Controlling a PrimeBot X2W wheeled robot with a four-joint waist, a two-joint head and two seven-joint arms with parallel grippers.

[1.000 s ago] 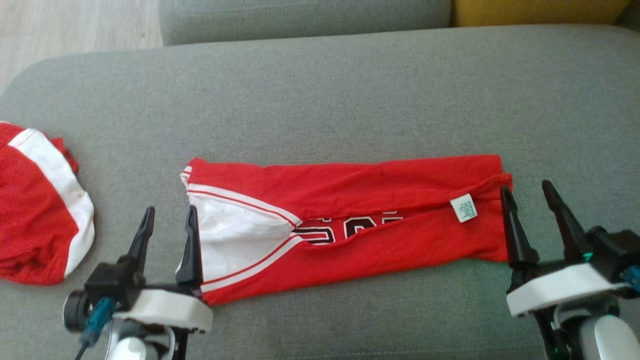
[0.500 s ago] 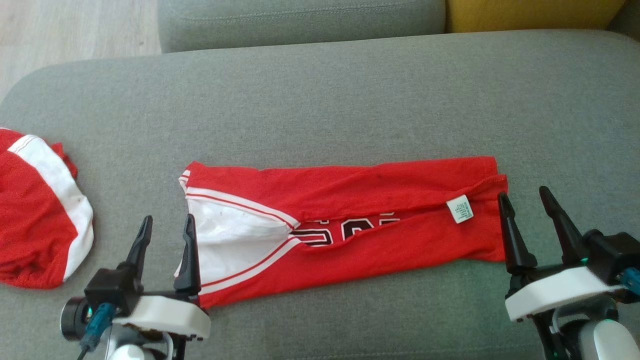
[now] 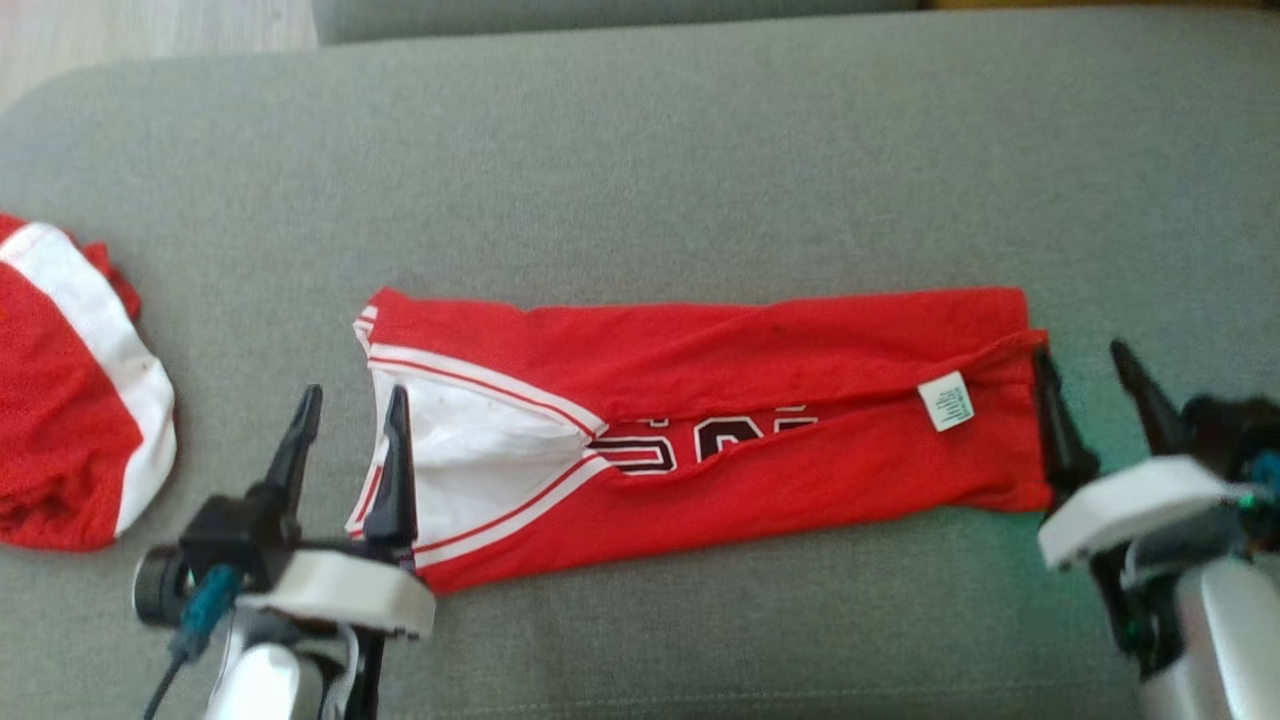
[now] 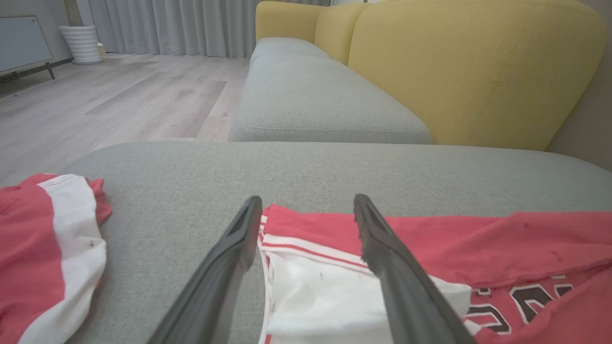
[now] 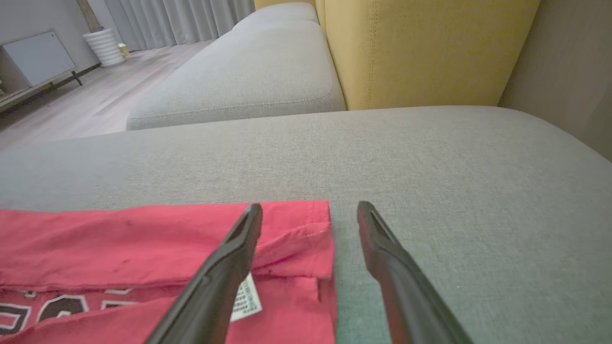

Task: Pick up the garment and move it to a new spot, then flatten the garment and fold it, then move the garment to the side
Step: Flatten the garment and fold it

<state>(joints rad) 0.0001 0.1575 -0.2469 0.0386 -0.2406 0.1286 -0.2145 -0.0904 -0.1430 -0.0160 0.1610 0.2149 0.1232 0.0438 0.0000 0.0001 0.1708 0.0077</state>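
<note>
The garment (image 3: 700,420) is a red jersey with white trim and dark lettering, folded into a long strip across the grey cushion (image 3: 640,180); it also lies in the left wrist view (image 4: 430,267) and the right wrist view (image 5: 143,253). My left gripper (image 3: 352,410) stands open at its left end, one finger over the white panel, the other off the cloth (image 4: 306,210). At the garment's right end my right gripper (image 3: 1085,365) is open, astride the red edge near the white tag (image 3: 947,402) (image 5: 308,212). Nothing is held.
A second red and white garment (image 3: 70,400) lies bunched at the cushion's left edge (image 4: 43,248). Beyond the cushion are another grey seat (image 4: 306,91), yellow backrests (image 4: 468,67) and wooden floor (image 4: 105,100) at the left.
The head camera has tilted down, shifting the whole picture. The right gripper has lowered and shifted slightly, the left has barely moved, and both stay open.
</note>
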